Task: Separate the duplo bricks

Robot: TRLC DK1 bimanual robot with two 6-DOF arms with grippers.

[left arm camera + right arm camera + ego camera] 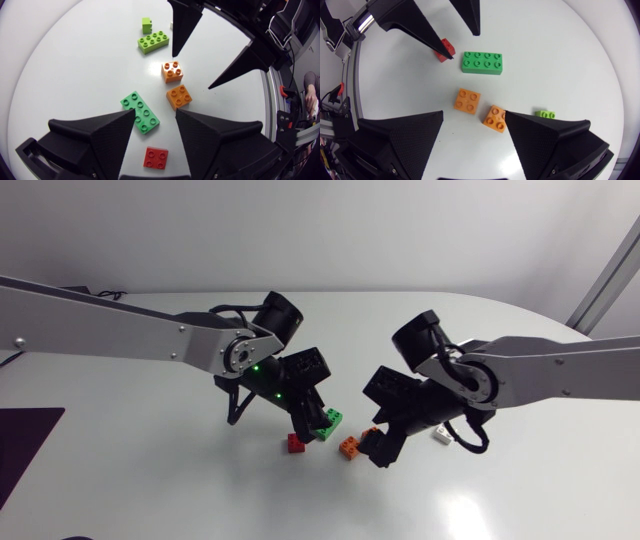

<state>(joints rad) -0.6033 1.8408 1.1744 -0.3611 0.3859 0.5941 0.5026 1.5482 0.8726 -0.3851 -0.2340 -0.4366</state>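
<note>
A red brick [296, 443] lies on the table just below my left gripper [308, 424], which is open. In the left wrist view the red brick [155, 158] sits between the spread fingers [105, 135], touching neither. The dark green brick [140, 112] lies flat just ahead of them. Two orange bricks [172, 71] [179, 96] lie apart further ahead, under my right gripper [383, 448]. That gripper [474, 116] is open and hangs above the orange bricks [467, 100] [495, 118]. All these bricks lie separate.
A lime green brick [153, 41] and a small lime piece [146, 25] lie further out beyond the orange ones. A white brick [441, 436] rests beside my right arm. A dark mat [25, 445] covers the table's left edge.
</note>
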